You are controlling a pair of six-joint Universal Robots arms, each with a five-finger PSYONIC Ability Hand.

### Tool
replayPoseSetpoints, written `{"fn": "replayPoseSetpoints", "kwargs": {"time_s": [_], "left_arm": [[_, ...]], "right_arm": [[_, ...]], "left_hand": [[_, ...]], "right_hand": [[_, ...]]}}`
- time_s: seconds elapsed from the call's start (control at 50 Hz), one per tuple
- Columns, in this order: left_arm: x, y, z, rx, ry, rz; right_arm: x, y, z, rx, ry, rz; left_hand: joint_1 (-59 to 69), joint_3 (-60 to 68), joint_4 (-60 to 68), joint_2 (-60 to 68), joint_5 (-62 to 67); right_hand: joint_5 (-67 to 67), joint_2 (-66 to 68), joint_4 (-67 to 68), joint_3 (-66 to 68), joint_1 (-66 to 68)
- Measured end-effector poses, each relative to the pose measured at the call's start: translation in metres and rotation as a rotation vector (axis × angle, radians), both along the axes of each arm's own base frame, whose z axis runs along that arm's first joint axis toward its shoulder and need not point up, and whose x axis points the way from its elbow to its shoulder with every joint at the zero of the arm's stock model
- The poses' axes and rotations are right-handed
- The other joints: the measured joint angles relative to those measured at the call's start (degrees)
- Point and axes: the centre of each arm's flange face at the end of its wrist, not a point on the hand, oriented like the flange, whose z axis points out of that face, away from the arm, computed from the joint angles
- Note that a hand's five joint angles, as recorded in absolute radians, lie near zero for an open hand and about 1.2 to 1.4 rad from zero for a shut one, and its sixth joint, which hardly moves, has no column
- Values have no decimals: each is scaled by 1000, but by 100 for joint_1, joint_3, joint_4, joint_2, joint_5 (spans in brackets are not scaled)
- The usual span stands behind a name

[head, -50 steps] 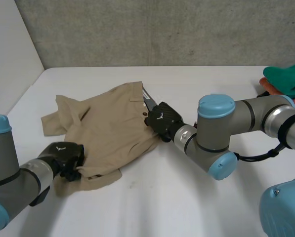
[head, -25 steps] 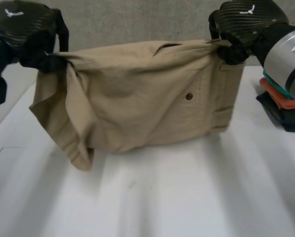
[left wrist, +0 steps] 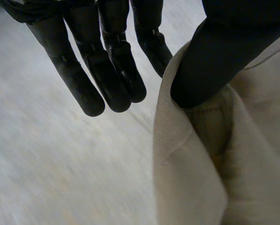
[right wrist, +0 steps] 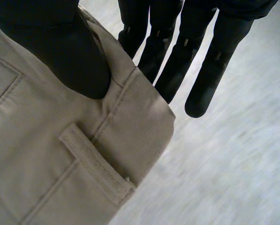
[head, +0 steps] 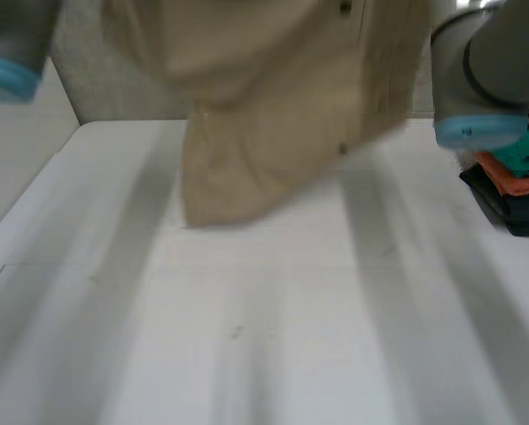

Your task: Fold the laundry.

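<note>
A pair of khaki trousers (head: pixel 273 97) hangs above the far part of the white table (head: pixel 264 336), its lower end just over the surface. In the left wrist view my left hand (left wrist: pixel 210 56) pinches a folded edge of the trousers (left wrist: pixel 200 159) under its thumb, while the other fingers (left wrist: pixel 107 70) stay straight beside the cloth. My right hand (right wrist: pixel 60 51) pinches the waistband (right wrist: pixel 121 122) under its thumb, close to a belt loop (right wrist: pixel 93 164), with its fingers (right wrist: pixel 200 61) straight behind the edge. Both arms reach upward, the left arm (head: pixel 11 53) and the right arm (head: pixel 486 80).
A stack of folded clothes (head: pixel 517 177), green over orange over black, lies at the table's right edge. A grey wall (head: pixel 113 88) stands behind the table, and a pale side wall borders its left.
Both hands have carried the trousers up from the table and higher still. The cloth now hangs stretched between them, with the hands above the head view.
</note>
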Motion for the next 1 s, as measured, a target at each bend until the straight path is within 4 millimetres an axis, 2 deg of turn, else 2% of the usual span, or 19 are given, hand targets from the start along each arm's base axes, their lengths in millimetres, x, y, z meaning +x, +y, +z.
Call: {"fn": "replayPoseSetpoints", "kwargs": {"time_s": [0.02, 0.1, 0.14, 0.22, 0.3, 0.36, 0.38, 0.42, 0.44, 0.48, 0.5, 0.58, 0.66, 0.76, 0.9, 0.92, 0.94, 1.0], "left_arm": [[3, 6, 14, -39, 51, -14], [8, 11, 29, -75, 114, -30], [9, 10, 26, -62, 117, -27], [8, 1, 0, 33, 67, -7], [6, -6, -55, 210, -44, 18], [6, -4, -107, 358, -149, 21], [6, -2, -127, 408, -187, 17], [6, 3, -156, 475, -240, 7], [7, 8, -181, 530, -288, -5], [7, 16, -211, 589, -343, -22], [7, 24, -234, 633, -390, -39], [9, 48, -282, 713, -509, -76], [15, 74, -311, 767, -632, -96], [26, 101, -318, 815, -757, -107], [46, 150, -300, 922, -934, -152], [46, 150, -300, 922, -934, -152], [51, 164, -295, 964, -983, -176], [57, 185, -285, 1028, -1055, -222]], "right_arm": [[0, 4, 11, -42, -32, 2], [1, 13, 23, -80, -58, 15], [1, 16, 22, -66, -48, 23], [3, 17, 1, 35, 13, 36], [3, 15, -49, 222, 117, 56], [1, 16, -93, 366, 194, 73], [0, 18, -111, 419, 225, 82], [-2, 21, -133, 479, 263, 95], [-3, 24, -154, 533, 302, 108], [-5, 29, -177, 587, 346, 122], [-7, 34, -195, 626, 387, 133], [-12, 49, -233, 709, 498, 153], [-21, 68, -255, 771, 610, 158], [-38, 91, -254, 817, 744, 142], [-70, 131, -230, 874, 956, 128], [-70, 131, -230, 874, 956, 128], [-79, 146, -227, 901, 1022, 148], [-88, 166, -223, 936, 1112, 208]], "left_hand": [[0, 0, 0, 0, 0], [0, 0, 0, 0, 0], [0, 0, 0, 0, 0], [0, 0, 0, 0, 0], [0, 0, 0, 1, 0], [0, 0, 0, 1, 0], [0, 0, 0, 3, 0], [0, 0, 1, 3, 0], [0, 0, 2, 3, 0], [0, 0, 3, 4, 0], [0, 0, 3, 4, 0], [0, 0, 4, 4, 0], [0, 0, 4, 4, 0], [0, 0, 4, 4, 0], [0, 0, 4, 4, 0], [0, 0, 4, 4, 0], [0, 0, 5, 4, 67], [0, 0, 5, 4, 82]], "right_hand": [[0, 0, 0, 0, 0], [27, 0, 0, 0, 0], [28, 0, 0, 0, 0], [29, 0, 0, 0, 0], [29, 0, 0, 0, 0], [29, 0, 0, 3, 0], [29, 0, 0, 6, 0], [29, 0, 0, 8, 0], [29, 0, 0, 9, 0], [29, 0, 1, 8, 0], [29, 0, 1, 9, 0], [29, 0, 1, 9, 0], [29, 0, 1, 9, 0], [29, 0, 1, 9, 0], [29, 0, 1, 9, 0], [29, 0, 1, 9, 0], [29, 0, 1, 9, 0], [29, 0, 1, 9, 0]]}}
